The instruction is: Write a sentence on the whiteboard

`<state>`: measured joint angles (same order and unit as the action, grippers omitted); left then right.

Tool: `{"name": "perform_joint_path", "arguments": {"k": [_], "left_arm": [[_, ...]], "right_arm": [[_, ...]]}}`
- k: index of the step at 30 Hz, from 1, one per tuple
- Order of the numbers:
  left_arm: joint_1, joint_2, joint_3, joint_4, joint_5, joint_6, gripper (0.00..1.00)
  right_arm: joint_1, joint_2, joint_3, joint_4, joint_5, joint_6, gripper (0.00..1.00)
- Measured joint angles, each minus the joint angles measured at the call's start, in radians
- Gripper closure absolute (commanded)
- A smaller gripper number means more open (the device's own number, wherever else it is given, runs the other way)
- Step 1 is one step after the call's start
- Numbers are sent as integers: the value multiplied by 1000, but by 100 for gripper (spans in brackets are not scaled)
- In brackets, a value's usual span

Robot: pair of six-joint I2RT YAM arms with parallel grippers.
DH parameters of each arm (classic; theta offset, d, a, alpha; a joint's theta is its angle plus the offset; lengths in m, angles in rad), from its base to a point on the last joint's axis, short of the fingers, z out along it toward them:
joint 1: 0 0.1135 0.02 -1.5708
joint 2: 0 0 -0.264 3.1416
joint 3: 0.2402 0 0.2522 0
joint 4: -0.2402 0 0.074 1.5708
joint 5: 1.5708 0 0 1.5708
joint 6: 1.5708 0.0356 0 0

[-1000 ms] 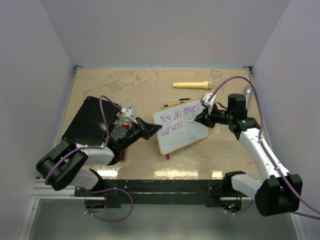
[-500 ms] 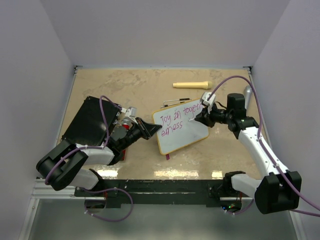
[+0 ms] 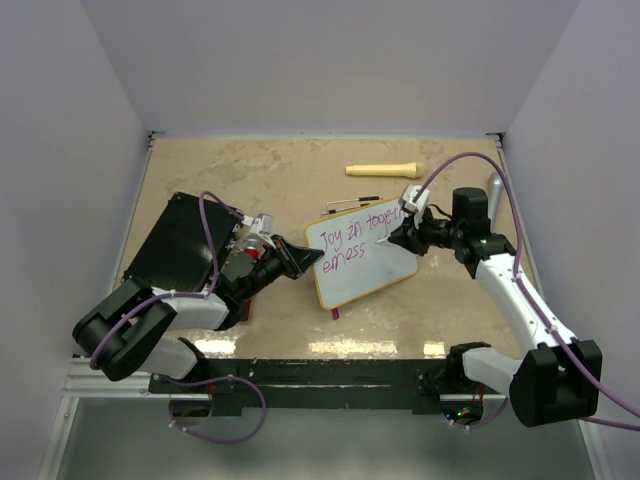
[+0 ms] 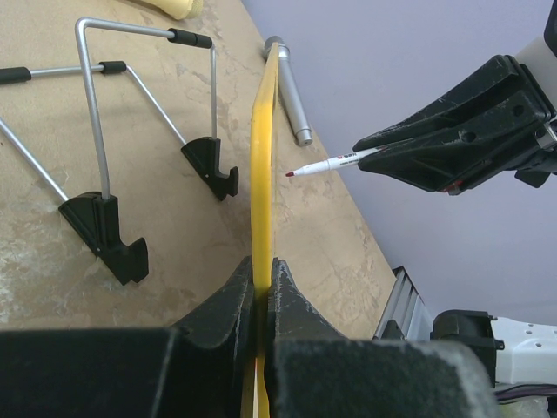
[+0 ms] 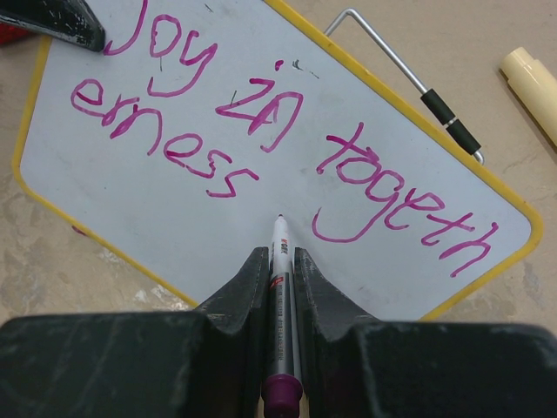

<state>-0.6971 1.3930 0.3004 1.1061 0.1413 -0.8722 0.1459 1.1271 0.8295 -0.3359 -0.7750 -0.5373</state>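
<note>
Right wrist view: my right gripper (image 5: 278, 266) is clenched on the marker (image 5: 282, 305), its tip just off the whiteboard (image 5: 157, 226) below the sentence (image 5: 261, 148). My left gripper (image 4: 261, 274) pinches the yellow rim, steadying the board mid-table (image 3: 250, 170) for writing.

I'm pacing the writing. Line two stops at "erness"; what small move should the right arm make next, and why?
Probably ease the right gripper until its marker touches the whiteboard just right of "erness": the left wrist view shows the tip off the surface, that space is blank, and the left gripper clamps the rim.
</note>
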Motion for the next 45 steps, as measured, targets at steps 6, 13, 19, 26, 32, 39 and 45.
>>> {"name": "perform_joint_path", "arguments": {"k": [6, 13, 19, 26, 32, 39, 45], "left_arm": [[0, 0, 0, 0, 0, 0, 100], [0, 0, 0, 0, 0, -3, 100], [0, 2, 0, 0, -2, -8, 100], [-4, 4, 0, 1, -8, -9, 100], [-5, 8, 0, 5, -12, -11, 100], [-6, 10, -2, 6, -18, -28, 100], [-6, 10, -4, 6, -23, -34, 100]], "right_arm": [[5, 1, 0, 0, 5, 0, 100], [8, 10, -3, 6, 16, 2, 100], [12, 12, -4, 8, 26, 7, 100], [19, 12, -4, 11, 26, 11, 100], [23, 12, -4, 15, 27, 18, 100], [24, 12, -4, 14, 33, 21, 100], [24, 11, -4, 6, 40, 19, 100]]}}
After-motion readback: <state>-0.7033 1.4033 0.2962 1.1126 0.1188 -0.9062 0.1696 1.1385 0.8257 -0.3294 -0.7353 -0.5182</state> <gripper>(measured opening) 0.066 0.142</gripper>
